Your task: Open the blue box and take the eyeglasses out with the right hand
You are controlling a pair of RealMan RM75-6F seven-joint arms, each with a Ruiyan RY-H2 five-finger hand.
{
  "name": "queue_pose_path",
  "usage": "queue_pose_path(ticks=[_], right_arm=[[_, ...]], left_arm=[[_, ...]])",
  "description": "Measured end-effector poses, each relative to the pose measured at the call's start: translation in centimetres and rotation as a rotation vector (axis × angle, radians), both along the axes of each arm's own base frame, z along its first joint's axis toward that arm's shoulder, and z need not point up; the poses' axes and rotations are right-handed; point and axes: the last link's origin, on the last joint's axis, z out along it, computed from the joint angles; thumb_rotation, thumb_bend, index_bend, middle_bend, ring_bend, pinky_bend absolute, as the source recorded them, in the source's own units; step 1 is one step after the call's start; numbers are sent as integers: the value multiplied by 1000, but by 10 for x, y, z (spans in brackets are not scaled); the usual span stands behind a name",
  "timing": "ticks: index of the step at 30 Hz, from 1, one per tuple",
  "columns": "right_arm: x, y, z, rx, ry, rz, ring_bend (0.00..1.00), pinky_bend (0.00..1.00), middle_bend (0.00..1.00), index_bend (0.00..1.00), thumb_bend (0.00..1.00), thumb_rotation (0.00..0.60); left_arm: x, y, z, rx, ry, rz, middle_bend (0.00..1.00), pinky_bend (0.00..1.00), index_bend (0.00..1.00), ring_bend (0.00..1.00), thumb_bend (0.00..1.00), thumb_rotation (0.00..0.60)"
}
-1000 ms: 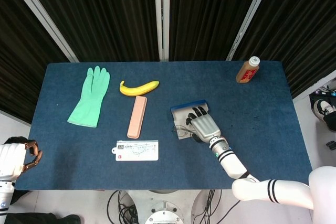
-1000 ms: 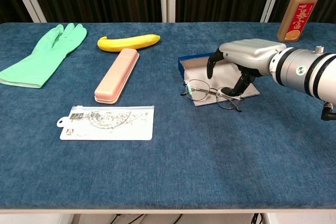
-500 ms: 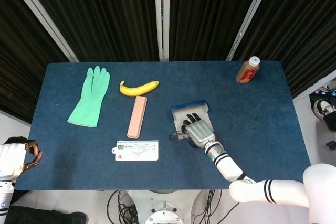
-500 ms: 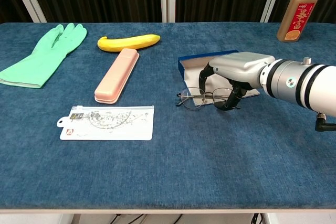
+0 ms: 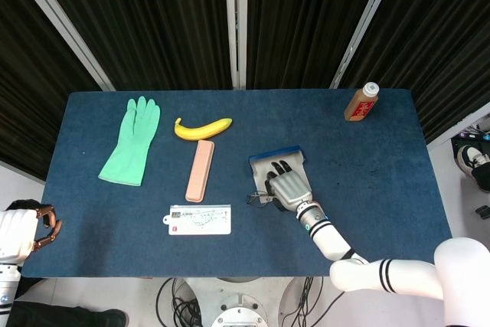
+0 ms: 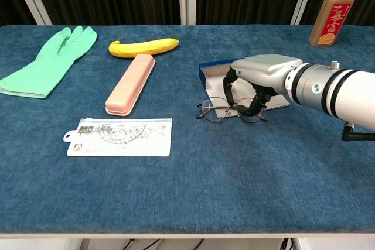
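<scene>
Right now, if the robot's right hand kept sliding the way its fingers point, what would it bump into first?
Probably the open blue box. The right hand points away from the robot and slightly left, over the thin wire-framed eyeglasses; the box's blue far edge lies just ahead, though height is unclear.

Green rubber glove (image 6: 48, 60): one, lying flat at the far left of the blue tabletop (image 6: 193, 168)
Banana (image 6: 143, 46): one, yellow, beside the glove
Pink case (image 6: 130, 84): one, long and closed, just in front of the banana
Clear zip pouch (image 6: 119, 136): one, with printed contents, nearest the front edge
Blue box (image 6: 218, 71): one, open
Eyeglasses (image 6: 228, 110): one pair, thin-framed, at the box's front edge
Brown bottle (image 6: 332, 13): one, white-capped, upright at the far right corner
Robot hands: two, the right hand (image 6: 258, 78) over the eyeglasses, the left hand (image 5: 34, 229) off the tabletop's left corner
</scene>
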Motion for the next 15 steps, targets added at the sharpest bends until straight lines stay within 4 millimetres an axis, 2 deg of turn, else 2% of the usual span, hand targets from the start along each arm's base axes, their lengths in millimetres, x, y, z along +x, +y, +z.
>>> queue_pose_path(ticks=[5,9,15], right_arm=[[0,0,-2,2,1,1,0,0,273,568,404,600],[-1,0,-2,-1,1,7,0,0,300,611,458,600],[4,4,10,-7,4,71,0,0,325,648,477,600]], left_arm=[[0,0,0,0,0,0,664,368,661,428,373,600],[0,0,0,0,-2,0,664,368,661,429,373,600],[0,0,0,-1,0,0,664,368,661,428,373,600]])
